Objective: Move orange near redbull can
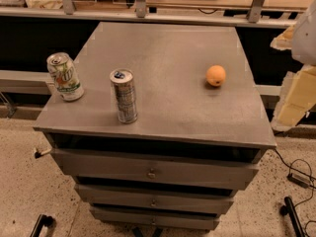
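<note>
Not yet moved, the small round orange point(216, 75) at 3 o'clock lies well apart from the tall silver redbull can point(124, 96) at 8, with the cream gripper point(295, 97) beyond at 3, fully open.

Up on the grey cabinet point(173, 48) top: orange point(216, 75) out to the right, well apart from the slim silver can point(124, 96) standing left of centre. Further left, a white-and-green soda can point(64, 76). And the gripper point(295, 98) off beside the right edge.
</note>
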Available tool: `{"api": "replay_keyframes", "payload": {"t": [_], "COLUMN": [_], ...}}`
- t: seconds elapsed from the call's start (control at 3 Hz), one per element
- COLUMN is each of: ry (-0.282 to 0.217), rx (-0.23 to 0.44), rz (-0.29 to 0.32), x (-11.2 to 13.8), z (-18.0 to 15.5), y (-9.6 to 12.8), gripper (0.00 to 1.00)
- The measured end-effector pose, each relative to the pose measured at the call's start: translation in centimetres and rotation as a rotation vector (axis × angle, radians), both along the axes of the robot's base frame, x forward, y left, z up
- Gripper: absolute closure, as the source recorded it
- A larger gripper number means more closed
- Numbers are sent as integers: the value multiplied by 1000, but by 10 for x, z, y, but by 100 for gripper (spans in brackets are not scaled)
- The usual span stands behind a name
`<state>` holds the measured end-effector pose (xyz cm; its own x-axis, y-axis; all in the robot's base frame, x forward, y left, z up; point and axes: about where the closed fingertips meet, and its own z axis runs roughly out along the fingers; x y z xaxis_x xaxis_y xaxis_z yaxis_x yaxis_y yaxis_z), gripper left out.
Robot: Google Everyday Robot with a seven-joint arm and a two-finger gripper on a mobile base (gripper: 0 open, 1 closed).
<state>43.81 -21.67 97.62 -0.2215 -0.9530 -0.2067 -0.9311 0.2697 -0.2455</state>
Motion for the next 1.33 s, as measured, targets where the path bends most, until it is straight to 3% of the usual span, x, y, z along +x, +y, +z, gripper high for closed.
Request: {"api": "replay_keyframes", "payload": {"t": [0.33,1.33], "ry": [0,44], "rx": [0,91], "rz": [0,4], "x": [0,84], "z": [0,-33], "y": [0,-18], "gripper": [0,0]}}
